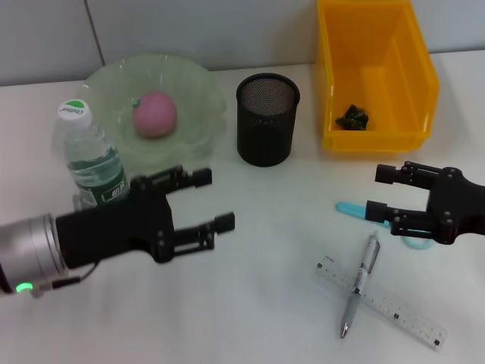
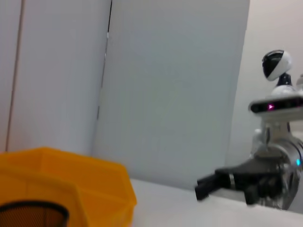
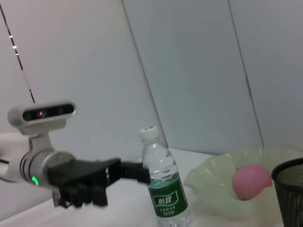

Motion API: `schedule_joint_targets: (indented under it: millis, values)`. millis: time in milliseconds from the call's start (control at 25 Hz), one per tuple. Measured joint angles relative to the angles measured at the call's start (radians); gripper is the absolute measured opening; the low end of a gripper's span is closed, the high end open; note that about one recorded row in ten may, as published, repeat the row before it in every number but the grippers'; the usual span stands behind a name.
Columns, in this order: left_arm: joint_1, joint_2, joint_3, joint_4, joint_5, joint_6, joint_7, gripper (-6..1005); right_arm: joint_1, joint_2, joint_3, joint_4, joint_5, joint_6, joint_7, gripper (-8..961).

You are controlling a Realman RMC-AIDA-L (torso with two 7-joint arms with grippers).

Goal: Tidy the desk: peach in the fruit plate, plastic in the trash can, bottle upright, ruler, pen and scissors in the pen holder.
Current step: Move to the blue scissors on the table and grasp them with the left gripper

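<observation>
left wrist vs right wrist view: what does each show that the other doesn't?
Left wrist only: the yellow trash can and the right gripper, fingers open, out over the table.

Right wrist only: the upright bottle, the peach lying in the fruit plate, and the left gripper, fingers open, close beside the bottle.

Both: the black mesh pen holder, cut off at the frame edge in each, plus the white table and the grey wall panels. Neither shows the ruler, pen or scissors.
</observation>
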Motion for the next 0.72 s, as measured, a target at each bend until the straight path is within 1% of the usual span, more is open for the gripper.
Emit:
schedule_joint_targets:
  millis: [80,200,240,280,360,400,440,480,560,600,720]
  values:
    - [0.003,0.0,0.007,-0.018,0.004,-0.005,0.017,782,0.002,-0.002,-0.004,-0.022,-0.006,-0.001,0.035,783]
    - [0.017,-0.001,0.052,-0.037,0.01,-0.025,0.039,782,0.014,-0.002,-0.009,-0.095,-0.026,-0.003,0.134,783]
    - [0.018,-0.001,0.059,-0.038,0.01,-0.028,0.039,782,0.027,-0.001,-0.017,-0.153,-0.039,-0.006,0.222,783]
    - [0.02,-0.002,0.068,-0.039,0.01,-0.033,0.039,782,0.027,-0.001,-0.017,-0.153,-0.039,-0.006,0.222,783]
    - [0.022,-0.003,0.071,-0.04,0.01,-0.036,0.04,782,0.044,-0.001,-0.046,-0.217,-0.047,-0.009,0.321,782]
    - [0.024,-0.004,0.073,-0.043,0.01,-0.038,0.04,781,0.055,-0.002,-0.076,-0.258,-0.052,-0.011,0.388,782]
    - [0.024,-0.004,0.073,-0.046,0.01,-0.039,0.04,781,0.073,-0.006,-0.132,-0.338,-0.068,-0.013,0.507,782]
    - [0.024,-0.003,0.073,-0.048,0.01,-0.04,0.04,781,0.073,-0.006,-0.132,-0.338,-0.068,-0.013,0.507,782]
    - [0.024,-0.003,0.073,-0.05,0.01,-0.041,0.04,781,0.096,-0.009,-0.176,-0.417,-0.107,-0.021,0.625,782]
    - [0.025,-0.003,0.073,-0.052,0.01,-0.047,0.041,781,0.119,-0.011,-0.193,-0.47,-0.146,-0.032,0.7,782]
    - [0.025,-0.003,0.073,-0.053,0.01,-0.052,0.045,781,0.163,-0.011,-0.203,-0.547,-0.223,-0.058,0.801,782]
